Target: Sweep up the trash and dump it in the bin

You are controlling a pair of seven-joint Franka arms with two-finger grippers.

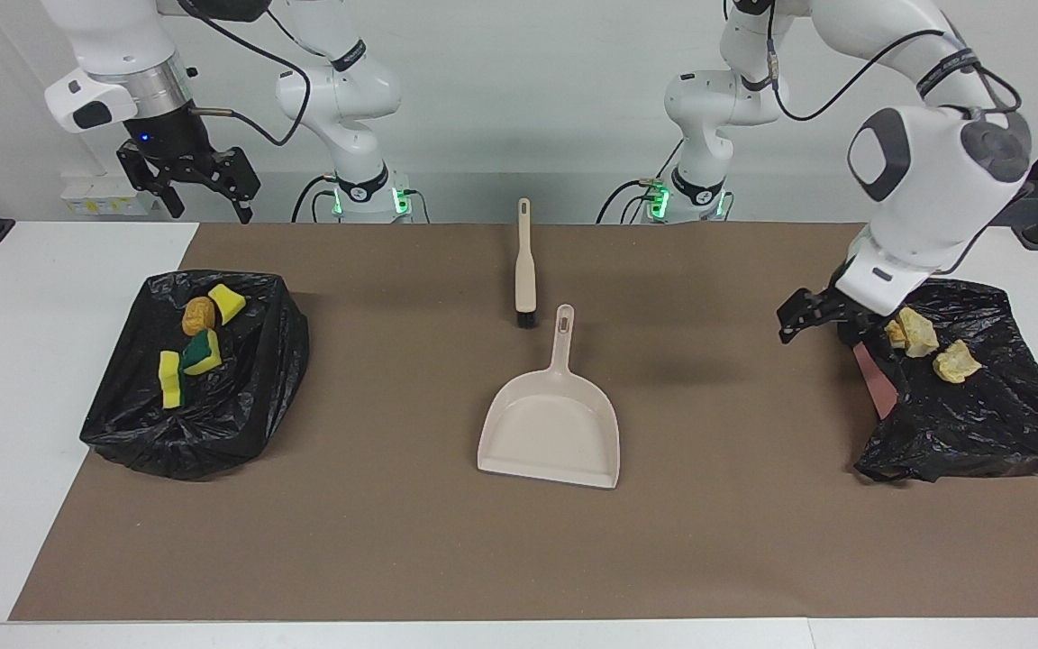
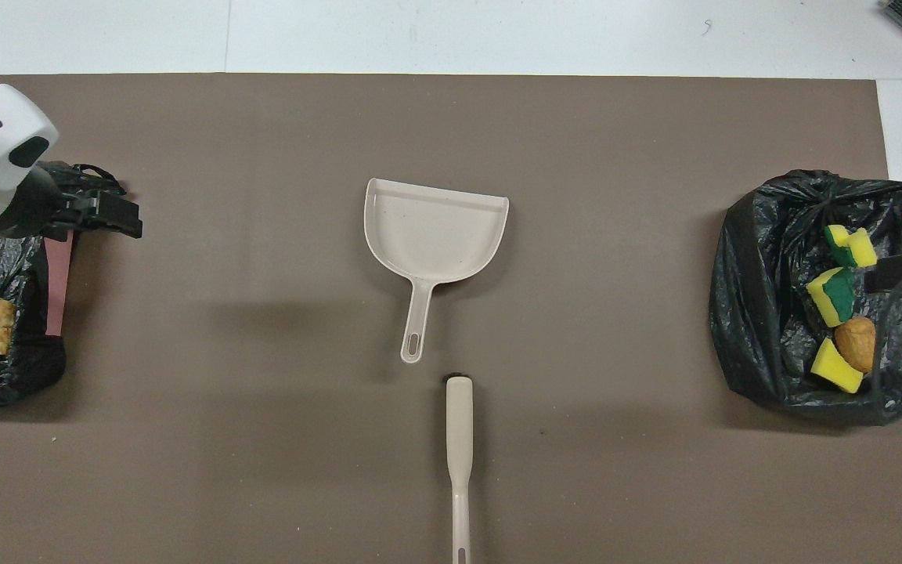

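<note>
The trash lies in two black-bagged bins. Yellow sponge chunks [image 1: 169,379], a green-backed one [image 1: 202,351] and a golden-brown lump [image 1: 198,315] are in the bin [image 1: 122,433] at the right arm's end. Pale bread-like pieces [image 1: 915,332] lie in the bin [image 1: 978,433] at the left arm's end. My left gripper [image 1: 798,315] hangs open and empty over the mat at that bin's edge, also seen from overhead [image 2: 126,219]. High over the other bin, my right gripper [image 1: 211,203] waits open, holding nothing.
The beige dustpan [image 1: 555,424] lies empty mid-mat, its handle pointing toward the robots. The beige brush [image 1: 525,266] lies just beside that handle's end, nearer the robots. A brown mat [image 1: 393,541] covers the white table.
</note>
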